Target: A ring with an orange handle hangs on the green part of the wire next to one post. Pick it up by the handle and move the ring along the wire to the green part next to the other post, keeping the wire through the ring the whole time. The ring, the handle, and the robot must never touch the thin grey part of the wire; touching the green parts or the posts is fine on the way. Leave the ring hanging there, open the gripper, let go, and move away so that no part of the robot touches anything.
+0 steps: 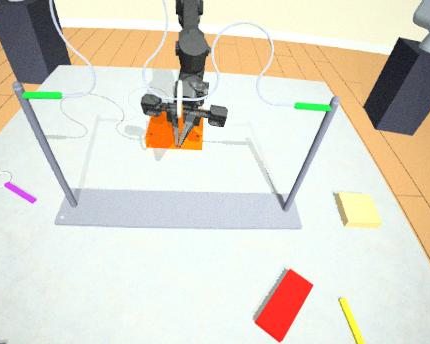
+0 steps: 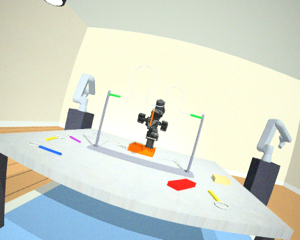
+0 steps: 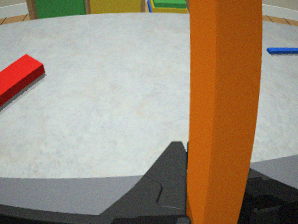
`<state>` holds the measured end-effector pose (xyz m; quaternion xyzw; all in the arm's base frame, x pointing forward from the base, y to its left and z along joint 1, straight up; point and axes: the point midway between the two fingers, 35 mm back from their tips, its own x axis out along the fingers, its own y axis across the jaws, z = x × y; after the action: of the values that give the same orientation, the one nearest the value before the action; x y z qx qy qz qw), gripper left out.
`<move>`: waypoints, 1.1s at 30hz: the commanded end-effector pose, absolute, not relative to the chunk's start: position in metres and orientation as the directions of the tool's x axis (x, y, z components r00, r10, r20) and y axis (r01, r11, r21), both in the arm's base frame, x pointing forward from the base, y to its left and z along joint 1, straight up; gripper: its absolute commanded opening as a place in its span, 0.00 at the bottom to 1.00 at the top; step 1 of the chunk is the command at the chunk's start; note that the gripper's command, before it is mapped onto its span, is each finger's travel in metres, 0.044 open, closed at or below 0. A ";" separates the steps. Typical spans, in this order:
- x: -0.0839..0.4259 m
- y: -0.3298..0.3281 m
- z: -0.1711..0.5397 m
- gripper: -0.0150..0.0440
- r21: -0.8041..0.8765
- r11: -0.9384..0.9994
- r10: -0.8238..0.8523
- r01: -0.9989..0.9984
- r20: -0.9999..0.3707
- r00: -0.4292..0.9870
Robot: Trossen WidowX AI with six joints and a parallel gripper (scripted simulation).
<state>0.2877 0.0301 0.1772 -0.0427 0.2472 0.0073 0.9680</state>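
The ring (image 1: 180,90) shows nearly edge-on around the low middle stretch of the thin grey wire (image 1: 273,50) (image 2: 144,66), between its bends; whether it touches the wire I cannot tell. Its orange handle (image 2: 151,119) (image 3: 220,90) points down from it. My gripper (image 1: 178,144) (image 3: 184,152) is shut on the handle. One green part (image 1: 42,95) (image 2: 114,95) is at the left post (image 1: 46,145) (image 2: 102,118), the other green part (image 1: 312,106) (image 2: 196,116) at the right post (image 1: 311,157) (image 2: 195,143). Both are well away from the ring.
The posts stand on a grey base bar (image 1: 181,210). A red block (image 1: 284,305) (image 2: 181,184) (image 3: 20,75) and a pale yellow block (image 1: 360,210) (image 2: 221,179) lie at the right. Loose rings with purple (image 1: 20,193), blue (image 2: 50,150) and yellow (image 1: 351,320) handles lie on the table.
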 end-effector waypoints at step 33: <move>0.277 0.103 0.185 0.00 0.262 0.965 0.159 -0.029 -0.492 0.856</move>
<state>0.2775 0.0954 0.1837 0.0996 0.2596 0.0445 0.9596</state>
